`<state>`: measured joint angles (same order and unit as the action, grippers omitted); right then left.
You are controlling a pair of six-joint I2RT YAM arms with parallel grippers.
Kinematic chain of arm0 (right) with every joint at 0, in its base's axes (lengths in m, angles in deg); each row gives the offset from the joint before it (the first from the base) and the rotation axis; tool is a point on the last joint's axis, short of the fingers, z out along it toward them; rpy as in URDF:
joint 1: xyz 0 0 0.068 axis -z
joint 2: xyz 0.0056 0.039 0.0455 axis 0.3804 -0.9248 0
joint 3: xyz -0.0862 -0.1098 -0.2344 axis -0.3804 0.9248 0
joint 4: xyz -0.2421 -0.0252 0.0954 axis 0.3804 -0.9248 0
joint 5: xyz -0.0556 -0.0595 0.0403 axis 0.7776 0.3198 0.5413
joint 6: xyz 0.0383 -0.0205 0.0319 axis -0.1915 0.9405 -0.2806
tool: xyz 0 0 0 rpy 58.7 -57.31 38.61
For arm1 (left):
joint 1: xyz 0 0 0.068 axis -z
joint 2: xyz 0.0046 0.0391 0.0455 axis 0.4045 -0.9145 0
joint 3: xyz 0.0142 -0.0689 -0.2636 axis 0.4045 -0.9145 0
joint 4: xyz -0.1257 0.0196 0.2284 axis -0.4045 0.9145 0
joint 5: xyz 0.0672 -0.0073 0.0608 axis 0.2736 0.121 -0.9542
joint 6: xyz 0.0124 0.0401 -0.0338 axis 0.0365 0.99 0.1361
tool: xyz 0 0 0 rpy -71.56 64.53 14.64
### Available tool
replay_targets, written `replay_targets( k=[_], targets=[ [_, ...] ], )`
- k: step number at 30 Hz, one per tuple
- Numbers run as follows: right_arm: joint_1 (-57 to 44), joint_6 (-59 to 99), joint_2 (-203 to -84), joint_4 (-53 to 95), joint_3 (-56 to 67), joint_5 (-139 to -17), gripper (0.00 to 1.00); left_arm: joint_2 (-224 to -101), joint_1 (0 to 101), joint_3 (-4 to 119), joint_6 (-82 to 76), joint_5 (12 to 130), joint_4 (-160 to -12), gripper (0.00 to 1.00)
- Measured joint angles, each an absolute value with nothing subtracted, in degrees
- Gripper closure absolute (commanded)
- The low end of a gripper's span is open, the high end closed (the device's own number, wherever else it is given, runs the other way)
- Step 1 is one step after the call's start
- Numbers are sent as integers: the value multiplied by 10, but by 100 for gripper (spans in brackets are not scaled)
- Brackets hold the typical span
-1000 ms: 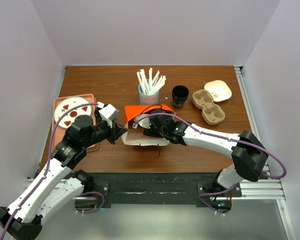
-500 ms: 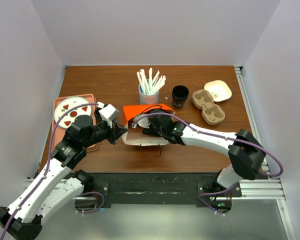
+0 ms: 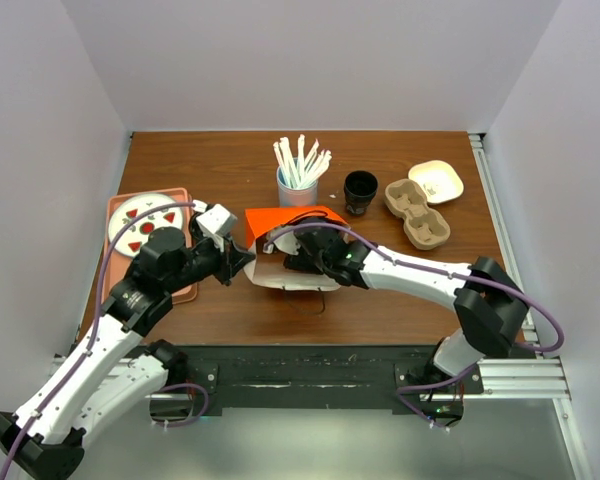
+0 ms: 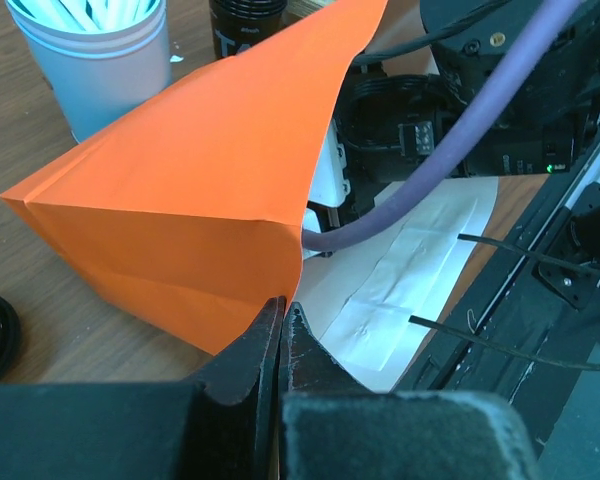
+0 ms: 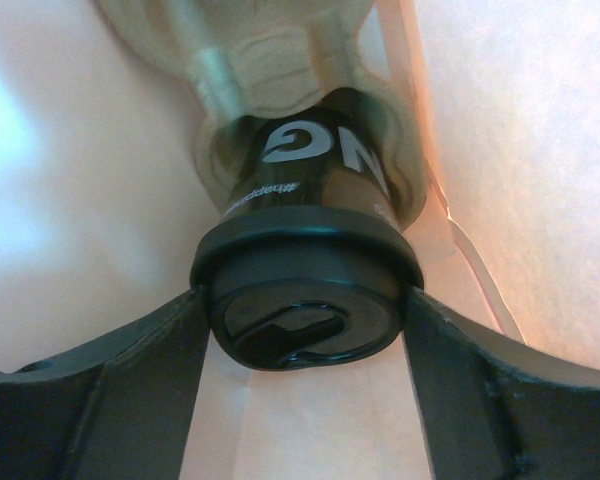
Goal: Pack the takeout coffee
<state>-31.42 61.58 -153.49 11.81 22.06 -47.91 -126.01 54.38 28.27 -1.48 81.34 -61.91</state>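
Where the bag [image 4: 200, 170] gapes, the takeout coffee [image 5: 300, 300] sits in a carrier [image 5: 270, 40].

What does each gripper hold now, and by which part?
The left gripper pinches the orange bag by its mouth edge. The right gripper grips the takeout coffee by its black lid.

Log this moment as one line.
left gripper: shut on orange bag edge | right gripper: inside bag, gripping coffee cup by lid | cup: sitting in pulp carrier | step: cup not yet released
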Motion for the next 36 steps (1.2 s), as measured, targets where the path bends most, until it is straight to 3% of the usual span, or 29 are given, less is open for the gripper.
replay_targets(
  k=[12, 14, 36],
  targets=[
    [-312, 595, -1477, 23, 218, -516, 8, -1282, 544, 327, -53, 790, -603, 100],
    [-312, 592, -1472, 14, 218, -522, 2, -1284, 544, 333, -56, 790, -596, 100],
    [-312, 575, -1447, -91, 189, -571, 1, -1327, 544, 371, -72, 785, -549, 99]
  ],
)
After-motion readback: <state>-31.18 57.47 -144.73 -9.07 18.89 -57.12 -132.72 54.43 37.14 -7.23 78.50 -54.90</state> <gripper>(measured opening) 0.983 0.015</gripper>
